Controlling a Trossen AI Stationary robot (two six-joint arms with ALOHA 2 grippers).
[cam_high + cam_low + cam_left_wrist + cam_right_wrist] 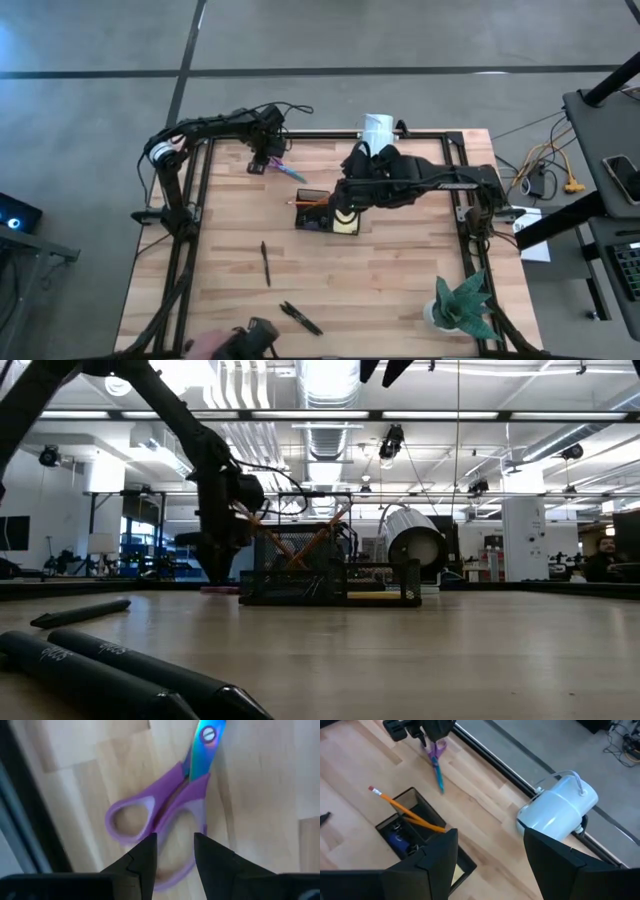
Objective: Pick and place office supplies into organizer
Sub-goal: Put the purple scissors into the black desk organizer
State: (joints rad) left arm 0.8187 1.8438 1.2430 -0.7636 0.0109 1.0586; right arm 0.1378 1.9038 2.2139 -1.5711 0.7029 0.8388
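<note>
The purple-handled scissors (165,815) lie flat on the wood near the table's far left, blades (295,173) pointing right. My left gripper (174,851) is open, low over them, a finger on each side of one handle loop. The black organizer (322,212) stands mid-table. It holds the yellow sticky-note pad (346,226), and the orange pencil (410,815) leans in a compartment with its eraser end up. My right gripper (487,860) hovers part open above the organizer. The black pen (266,263) and dark bits (300,318) lie nearer the near edge. My left gripper comes down from above on the scissors' handles (172,807), its open fingers (145,860) astride one of the loops. The scissors lie flat on the table. I cannot tell whether the fingers touch them.
A white cylinder (378,128) lies at the far edge behind the organizer. A green spiky plant (462,305) stands in the near right corner. Black frame rails (195,190) run along the table's sides. A dark device (255,340) sits at the near edge.
</note>
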